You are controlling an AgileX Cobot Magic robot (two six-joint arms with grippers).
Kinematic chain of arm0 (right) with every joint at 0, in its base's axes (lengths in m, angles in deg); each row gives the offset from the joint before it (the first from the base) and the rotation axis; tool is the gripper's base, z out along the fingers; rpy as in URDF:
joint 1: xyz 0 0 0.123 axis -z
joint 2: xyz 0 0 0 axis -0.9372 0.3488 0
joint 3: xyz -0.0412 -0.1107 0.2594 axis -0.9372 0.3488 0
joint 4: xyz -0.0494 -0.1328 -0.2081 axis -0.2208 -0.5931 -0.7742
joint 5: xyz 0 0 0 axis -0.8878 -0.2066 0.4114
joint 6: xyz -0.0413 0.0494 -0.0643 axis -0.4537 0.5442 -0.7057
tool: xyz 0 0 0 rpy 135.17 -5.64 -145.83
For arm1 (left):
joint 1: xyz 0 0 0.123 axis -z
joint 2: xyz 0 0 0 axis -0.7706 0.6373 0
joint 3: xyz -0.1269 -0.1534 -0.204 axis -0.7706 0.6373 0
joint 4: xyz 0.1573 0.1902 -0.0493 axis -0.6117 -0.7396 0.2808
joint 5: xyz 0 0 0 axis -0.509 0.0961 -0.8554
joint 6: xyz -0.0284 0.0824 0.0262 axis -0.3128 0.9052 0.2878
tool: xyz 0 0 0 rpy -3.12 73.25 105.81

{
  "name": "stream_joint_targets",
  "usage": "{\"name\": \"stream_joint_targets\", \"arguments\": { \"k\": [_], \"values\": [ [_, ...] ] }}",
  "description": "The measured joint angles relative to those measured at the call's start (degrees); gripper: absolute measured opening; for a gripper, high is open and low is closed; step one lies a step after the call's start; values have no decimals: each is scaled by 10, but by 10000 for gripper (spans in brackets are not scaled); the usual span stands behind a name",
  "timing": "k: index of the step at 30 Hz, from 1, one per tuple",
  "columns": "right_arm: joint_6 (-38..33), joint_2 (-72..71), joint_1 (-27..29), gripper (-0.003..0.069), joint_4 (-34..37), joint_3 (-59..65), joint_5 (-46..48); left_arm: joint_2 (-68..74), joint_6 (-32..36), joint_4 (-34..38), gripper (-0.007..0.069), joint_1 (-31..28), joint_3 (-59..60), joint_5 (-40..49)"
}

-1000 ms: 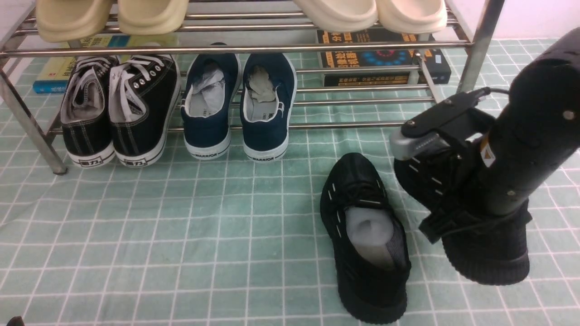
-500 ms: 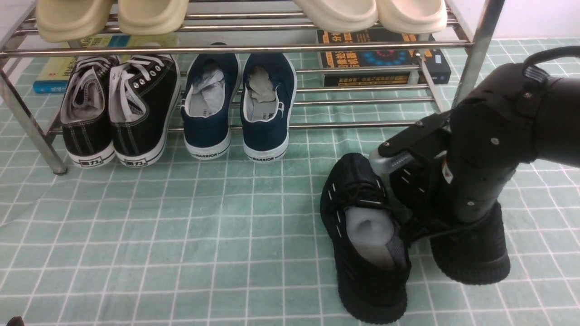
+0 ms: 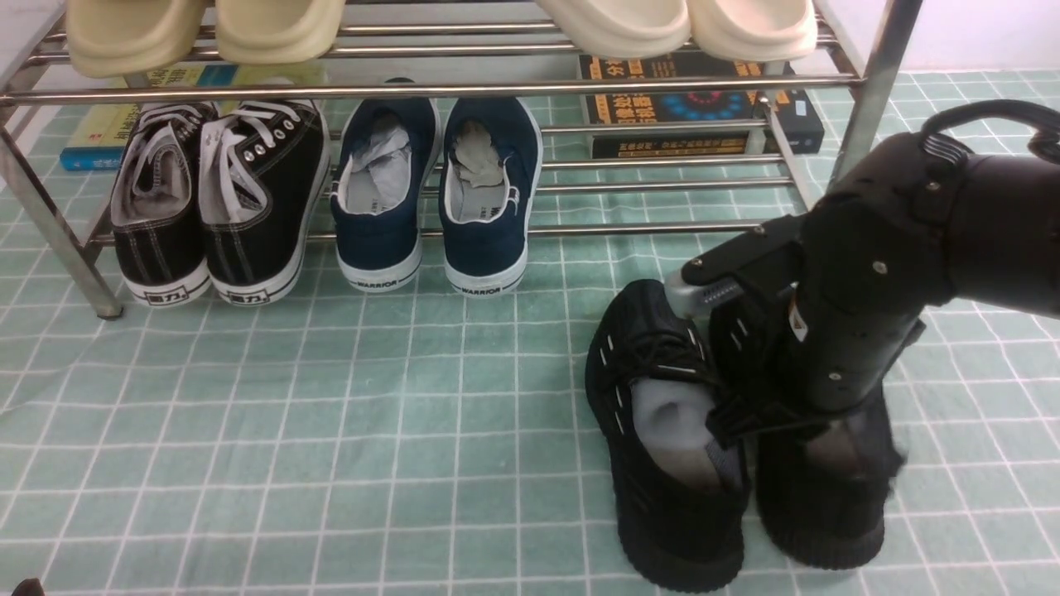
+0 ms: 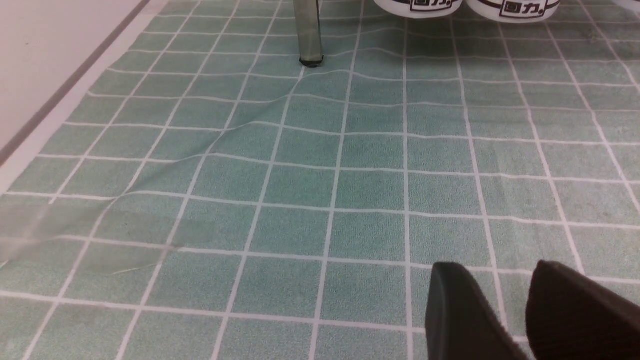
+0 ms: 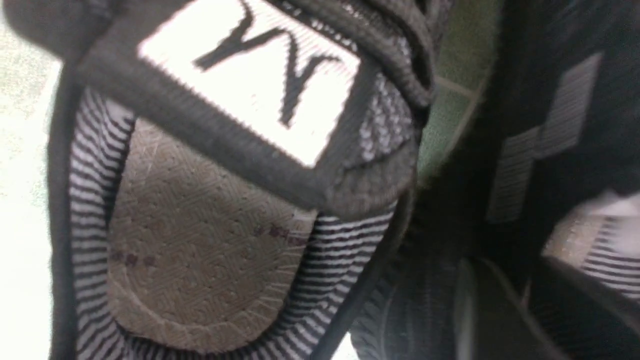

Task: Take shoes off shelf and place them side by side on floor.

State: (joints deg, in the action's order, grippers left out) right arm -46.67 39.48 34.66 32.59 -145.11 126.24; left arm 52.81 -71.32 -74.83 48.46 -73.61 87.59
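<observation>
Shoes (image 3: 662,497) sit side by side on floor (image 3: 331,414).

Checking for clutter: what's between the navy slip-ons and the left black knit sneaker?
Only bare green floor; the front view shows it between the slip-ons and that sneaker.

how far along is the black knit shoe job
Done: the first shoe lies on the floor, off the shelf. In hand: the second shoe appears set down close beside it, with the right gripper at its collar. Left: probably only letting go and drawing the arm away.
</observation>
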Motion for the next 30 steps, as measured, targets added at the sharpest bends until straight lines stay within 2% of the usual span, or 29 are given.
{"name": "stream_joint_targets", "arguments": {
  "k": [2,3,5,7,9,12,13,15,17,18,19,21,26,30],
  "values": [
    [-10,0,0,242,7,-1,5,0,0,0,242,0,0,0],
    [-24,0,0,291,18,-4,17,0,0,0,242,0,0,0],
    [-42,0,0,344,27,-14,40,0,0,0,242,0,0,0],
    [-62,0,0,378,38,-40,80,0,0,0,242,0,0,0],
    [-90,0,0,377,51,-81,126,0,0,0,242,0,0,0],
    [-115,-4,0,343,69,-120,139,0,0,-1,242,0,0,0],
    [-127,-16,0,281,91,-139,142,0,0,-1,242,0,0,0],
    [-132,-26,0,243,104,-144,142,0,0,-1,242,0,0,0],
    [-137,-65,0,136,135,-147,149,0,0,-1,242,0,0,0],
    [-137,-69,0,128,136,-147,149,0,0,-1,242,0,0,0],
    [-138,-105,0,59,140,-147,152,0,0,-1,242,0,0,0],
    [-138,-146,0,2,142,-145,153,0,0,-1,242,0,0,0],
    [-138,-257,0,-15,144,-108,158,0,0,-1,242,0,0,0],
    [-129,-401,0,-15,144,4,161,0,0,-1,242,0,0,0]
  ]
}}
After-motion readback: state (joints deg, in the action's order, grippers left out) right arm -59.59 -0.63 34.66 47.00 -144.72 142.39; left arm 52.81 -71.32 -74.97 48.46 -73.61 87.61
